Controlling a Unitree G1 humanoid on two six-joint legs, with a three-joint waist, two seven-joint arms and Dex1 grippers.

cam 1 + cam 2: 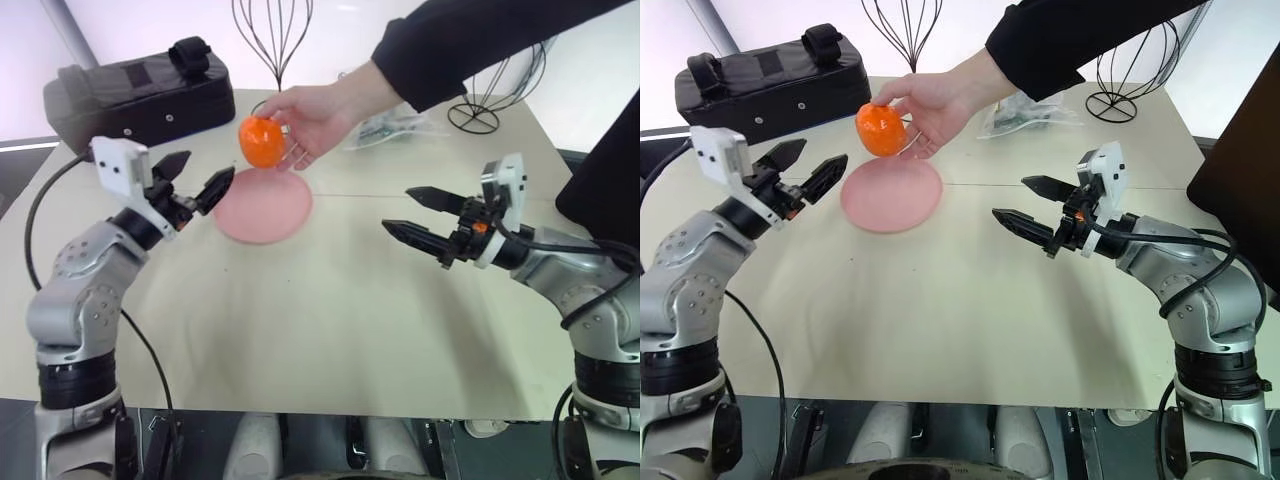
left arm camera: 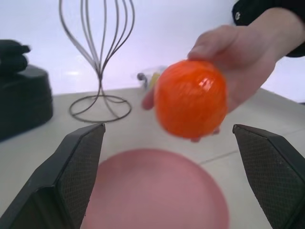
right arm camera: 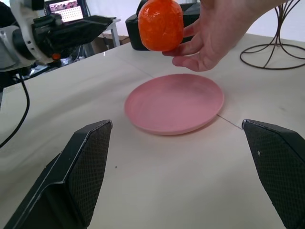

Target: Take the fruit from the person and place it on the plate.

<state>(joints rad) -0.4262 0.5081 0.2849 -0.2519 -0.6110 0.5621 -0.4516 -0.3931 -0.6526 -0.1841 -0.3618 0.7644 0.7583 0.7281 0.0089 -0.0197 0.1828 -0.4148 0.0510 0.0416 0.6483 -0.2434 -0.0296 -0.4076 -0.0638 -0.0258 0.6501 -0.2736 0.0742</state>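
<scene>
A person's hand (image 1: pixel 318 112) in a black sleeve holds the glossy orange fruit (image 1: pixel 261 141) in the air above the far edge of the pink plate (image 1: pixel 264 206). My left gripper (image 1: pixel 192 177) is open, raised just left of the fruit and pointing at it, with a gap between them. In the left wrist view the fruit (image 2: pixel 190 98) hangs ahead between the open fingers. My right gripper (image 1: pixel 410 213) is open too, hovering over the table to the right of the plate with nothing in it. The right wrist view shows the plate (image 3: pixel 174 103) with the fruit (image 3: pixel 161 25) above it.
A black bag (image 1: pixel 140 94) lies at the back left of the table. Two wire stands (image 1: pixel 273 40) (image 1: pixel 488 105) rise at the back, and a clear plastic packet (image 1: pixel 388 128) lies behind the hand. A seam (image 1: pixel 440 195) crosses the tabletop.
</scene>
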